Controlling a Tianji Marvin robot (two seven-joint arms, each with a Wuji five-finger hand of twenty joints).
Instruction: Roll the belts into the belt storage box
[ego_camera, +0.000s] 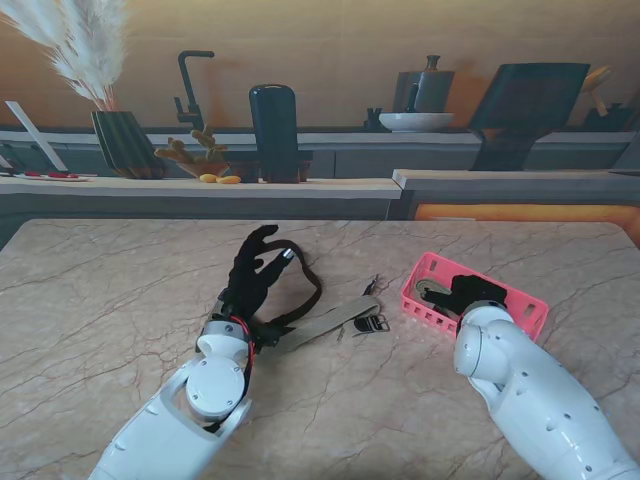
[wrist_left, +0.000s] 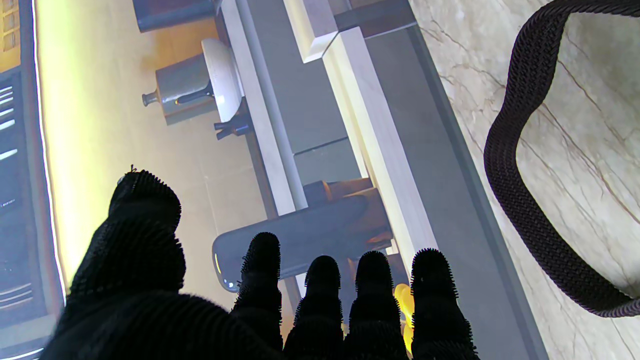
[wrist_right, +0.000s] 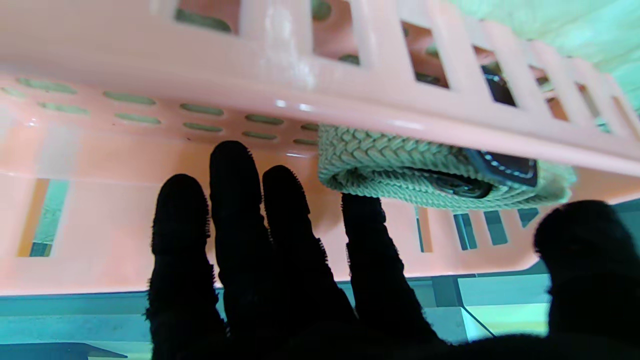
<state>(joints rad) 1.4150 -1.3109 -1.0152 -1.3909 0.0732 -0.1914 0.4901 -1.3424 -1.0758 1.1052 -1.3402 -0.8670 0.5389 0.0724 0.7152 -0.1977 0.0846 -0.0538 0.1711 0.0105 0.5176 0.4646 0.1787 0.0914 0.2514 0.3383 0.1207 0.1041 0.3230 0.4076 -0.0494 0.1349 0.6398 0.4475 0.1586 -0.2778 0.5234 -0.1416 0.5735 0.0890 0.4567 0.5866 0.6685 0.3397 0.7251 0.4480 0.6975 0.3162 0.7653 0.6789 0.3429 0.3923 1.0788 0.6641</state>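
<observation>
The pink belt storage box (ego_camera: 520, 305) stands at the right of the table. A rolled tan braided belt (ego_camera: 432, 293) lies inside it, and the right wrist view shows the roll (wrist_right: 400, 170) against the box wall (wrist_right: 150, 145). My right hand (ego_camera: 470, 292) is down in the box, open, its fingers (wrist_right: 240, 200) spread beside the roll. My left hand (ego_camera: 250, 275) is raised at mid table, open, its fingers (wrist_left: 320, 290) apart and empty. A dark braided belt (ego_camera: 312, 285) loops beside it, and the left wrist view shows this dark belt (wrist_left: 515, 150). A flat tan belt (ego_camera: 325, 322) lies between the hands.
The flat belt's dark buckle (ego_camera: 372, 323) lies just left of the box. Past the table's far edge runs a counter (ego_camera: 200, 185) with a dark bottle (ego_camera: 273, 130), a plant pot and kitchen props. The marble table top (ego_camera: 100, 300) stretches out to the left.
</observation>
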